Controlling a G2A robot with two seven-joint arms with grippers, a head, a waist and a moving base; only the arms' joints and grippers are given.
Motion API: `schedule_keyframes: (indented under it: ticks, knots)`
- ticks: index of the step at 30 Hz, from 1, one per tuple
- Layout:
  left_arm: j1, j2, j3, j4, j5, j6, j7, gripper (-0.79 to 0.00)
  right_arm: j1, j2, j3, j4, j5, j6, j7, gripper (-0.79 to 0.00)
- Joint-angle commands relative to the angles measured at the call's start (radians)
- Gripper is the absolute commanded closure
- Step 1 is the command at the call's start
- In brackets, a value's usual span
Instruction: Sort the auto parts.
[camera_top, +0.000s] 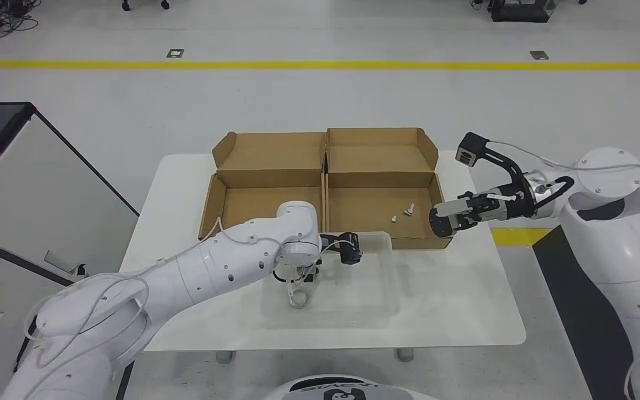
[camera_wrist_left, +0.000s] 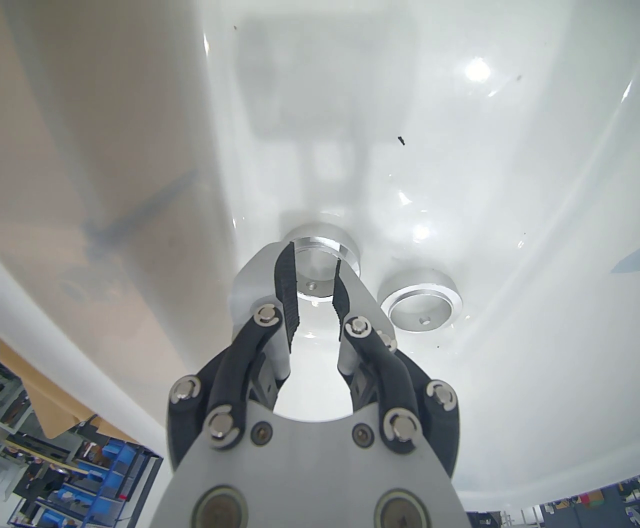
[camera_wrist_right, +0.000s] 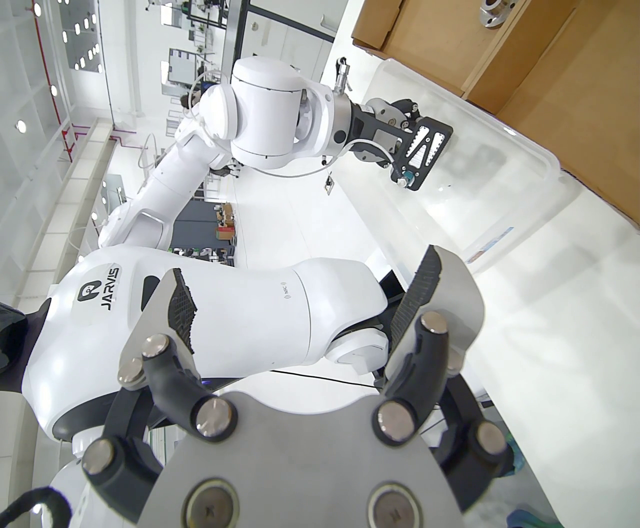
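From above, we see the left arm (camera_top: 230, 265) ending in the clear bin (camera_top: 420, 300) at mid-desk (camera_top: 180, 200), and the right arm (camera_top: 520, 195) at the right, over a cardboard box (camera_top: 380, 160).

In the left wrist view, the left jaws stand slightly parted over a silver disc (camera_wrist_left: 320, 245). A second disc (camera_wrist_left: 420, 300) lies just right of it.

In the right wrist view, the right jaws are wide open and empty.

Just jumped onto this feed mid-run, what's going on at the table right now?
The left gripper is down inside the clear bin, at one round metal part. A second round part lies right beside it on the bin floor. The first part is not gripped yet. The right gripper hangs open and empty near the outer edge of the right cardboard box, which already holds a couple of small parts.
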Motion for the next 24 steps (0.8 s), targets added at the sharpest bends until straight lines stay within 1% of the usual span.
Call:
schedule_keyframes:
  ticks: [1, 3, 5, 10, 12, 13, 14, 17, 24]
  knots:
    - [0.003, -0.001, -0.004, 0.006, -0.007, -0.006, 0.002, -0.268, 0.0, 0.0, 0.0, 0.0, 0.0, 0.0, 0.0, -0.785]
    - [0.006, -0.002, -0.008, 0.01, -0.014, -0.017, 0.003, -0.308, 0.0, 0.0, 0.0, 0.0, 0.0, 0.0, 0.0, -0.785]
    - [0.008, -0.002, -0.011, 0.014, -0.02, -0.025, 0.003, -0.366, 0.0, 0.0, 0.0, 0.0, 0.0, 0.0, 0.0, -0.785]
    - [0.01, -0.003, -0.014, 0.016, -0.025, -0.031, 0.004, -0.446, 0.0, 0.0, 0.0, 0.0, 0.0, 0.0, 0.0, -0.785]
    - [0.009, -0.002, -0.013, 0.016, -0.029, -0.031, 0.004, -0.443, 0.0, 0.0, 0.0, 0.0, 0.0, 0.0, 0.0, -0.785]
    - [0.008, -0.002, -0.013, 0.016, -0.03, -0.031, 0.004, -0.431, 0.0, 0.0, 0.0, 0.0, 0.0, 0.0, 0.0, -0.785]
    - [0.009, -0.002, -0.013, 0.018, -0.035, -0.032, 0.005, -0.391, 0.0, 0.0, 0.0, 0.0, 0.0, 0.0, 0.0, -0.785]
    - [0.008, -0.004, -0.004, 0.026, -0.037, -0.028, 0.001, -0.363, 0.0, 0.0, 0.0, 0.0, 0.0, 0.0, 0.0, -0.785]
    - [-0.002, -0.016, 0.013, 0.049, -0.054, -0.029, 0.002, -0.332, 0.0, 0.0, 0.0, 0.0, 0.0, 0.0, 0.0, -0.785]
